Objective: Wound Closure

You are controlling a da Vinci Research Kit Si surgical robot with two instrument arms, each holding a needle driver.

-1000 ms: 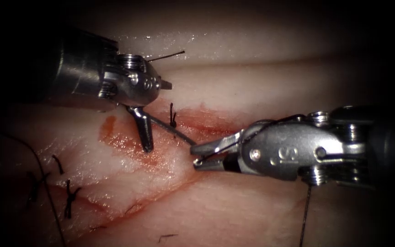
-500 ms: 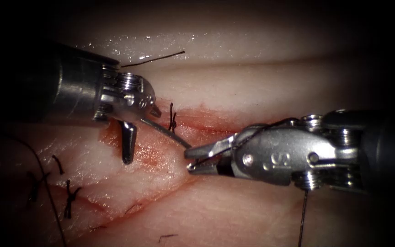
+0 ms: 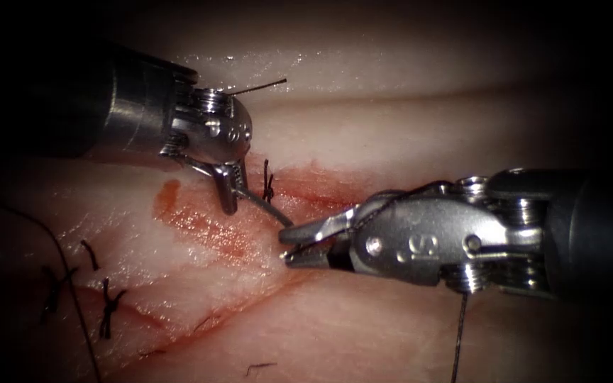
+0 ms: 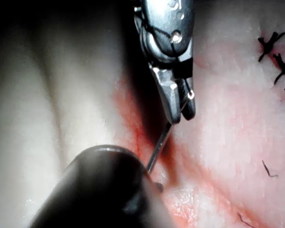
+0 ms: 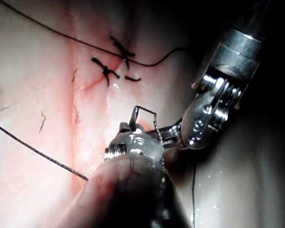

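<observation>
Endoscope: left arm's steel needle driver (image 3: 230, 186) has its jaws closed on the thin curved steel needle (image 3: 264, 207) near one end. The needle's other end lies between the slightly parted jaws of the right arm's steel needle driver (image 3: 294, 246); grip there cannot be judged. Needle lies above the pale pork-belly tissue (image 3: 363, 135), over the red-stained cut (image 3: 207, 227). Dark thread (image 3: 457, 333) hangs below right tool
</observation>
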